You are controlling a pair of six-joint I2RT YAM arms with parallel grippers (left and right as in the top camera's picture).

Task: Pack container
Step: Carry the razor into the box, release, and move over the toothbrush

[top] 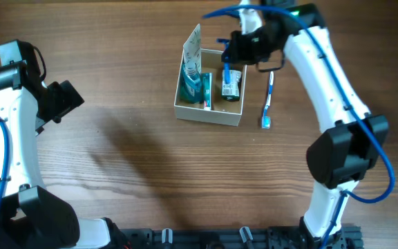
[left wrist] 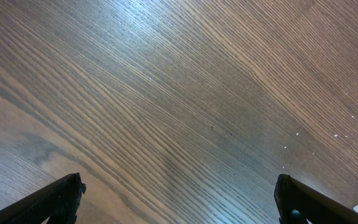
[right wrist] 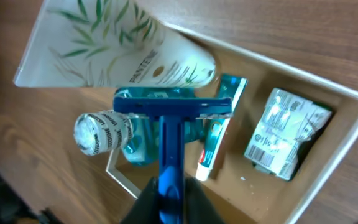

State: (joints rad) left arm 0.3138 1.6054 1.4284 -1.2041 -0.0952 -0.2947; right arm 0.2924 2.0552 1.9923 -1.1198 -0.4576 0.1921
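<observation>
Your right claw (right wrist: 169,208) is clenched on a blue razor (right wrist: 171,149). Its two dark fingers press either side of the handle low down, and the razor head stands out ahead of the fingertips, crosswise to the handle.

The container (top: 207,114) lies directly under this claw. In the right wrist view its tan floor fills the space beyond and to the right of the razor, with the white rim running along the far and right edges. In the overhead view the claw hangs over the far right part of the box, with the razor pointing down into it.

Inside the container, seen from the claw:
- A white Pantene tube (right wrist: 117,50) with a green leaf print leans out over the far left wall, beyond the razor head.
- A small teal bottle (right wrist: 114,134) with a white cap lies just left of the razor handle, partly hidden behind the head.
- A teal toothpaste box (right wrist: 219,134) lies just right of the handle.
- A green and silver packet (right wrist: 284,140) with a barcode rests further right, apart from the toothpaste.

A blue and white toothbrush (top: 269,102) lies on the wooden table (left wrist: 179,93) outside the box, just beyond its right wall.

Your left claw (top: 64,100) is released, its fingertips spread wide over bare wood. The container is well apart from it, off toward the other arm.
</observation>
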